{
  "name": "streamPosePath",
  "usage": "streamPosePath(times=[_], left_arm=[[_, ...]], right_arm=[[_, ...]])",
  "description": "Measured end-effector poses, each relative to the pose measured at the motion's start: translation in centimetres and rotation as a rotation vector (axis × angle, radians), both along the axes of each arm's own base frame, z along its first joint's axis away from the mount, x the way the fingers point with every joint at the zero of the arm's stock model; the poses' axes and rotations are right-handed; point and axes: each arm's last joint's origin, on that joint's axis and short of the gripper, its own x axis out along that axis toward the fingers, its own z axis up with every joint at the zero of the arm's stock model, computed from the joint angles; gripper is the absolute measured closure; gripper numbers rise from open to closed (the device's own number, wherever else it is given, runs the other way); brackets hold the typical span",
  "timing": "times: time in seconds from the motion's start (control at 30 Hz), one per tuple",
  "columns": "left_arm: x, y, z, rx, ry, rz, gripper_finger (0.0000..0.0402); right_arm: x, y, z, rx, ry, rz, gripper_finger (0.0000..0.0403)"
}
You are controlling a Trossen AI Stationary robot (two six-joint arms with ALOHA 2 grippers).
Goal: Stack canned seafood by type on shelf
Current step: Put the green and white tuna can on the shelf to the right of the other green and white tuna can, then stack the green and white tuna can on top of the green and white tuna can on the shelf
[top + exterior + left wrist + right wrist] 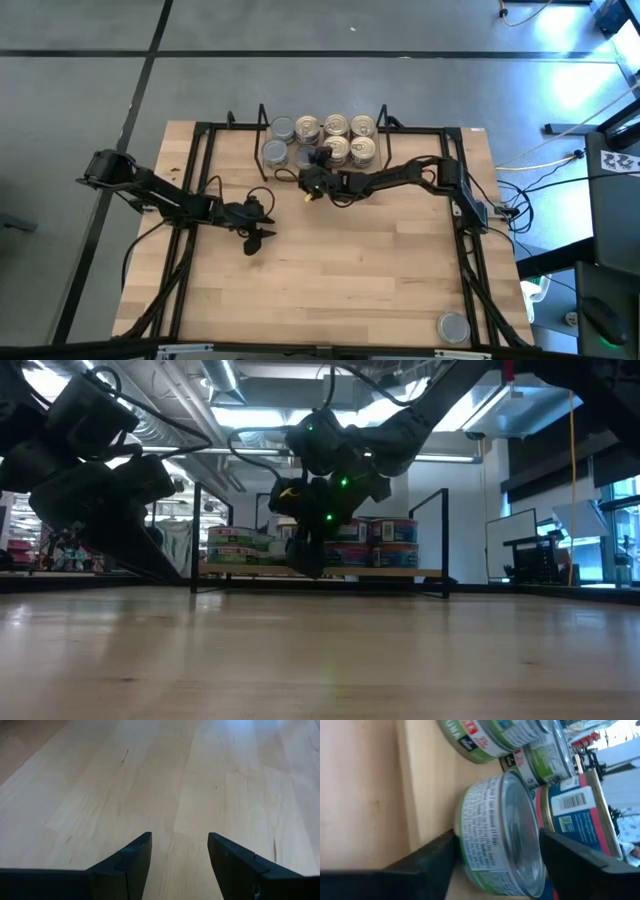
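cans [335, 135] on shelf [400, 135], table's far edge | lone can [453, 326] at near right corner

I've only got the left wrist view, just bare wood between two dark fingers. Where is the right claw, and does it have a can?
Observer: The right claw is at the shelf's front edge. A green-labelled silver-top can sits on the board between its open fingers.
Operator: How are the cans on the shelf sorted?
Observer: From above, the gold-top cans fill the right side and the silver-top cans the left.
Operator: Anything left on the table?
Observer: One silver-top spare can sits at the table's front right corner, far from your left claw.
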Motion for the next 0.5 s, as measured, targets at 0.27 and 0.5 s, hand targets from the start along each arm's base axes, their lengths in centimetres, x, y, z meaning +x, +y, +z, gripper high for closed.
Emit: streamPosePath(times=[0.27,0.5], left_arm=[[0.0,0.0,0.0,0.001,0.0,0.0,0.021],[0.0,0.0,0.0,0.0,0.001,0.0,0.021]], right_arm=[[0.1,1.3,0.8,0.047,-0.051,0.017,0.0067],[-1.1,5.9,4.1,0.179,-0.067,0.091,0.0064]])
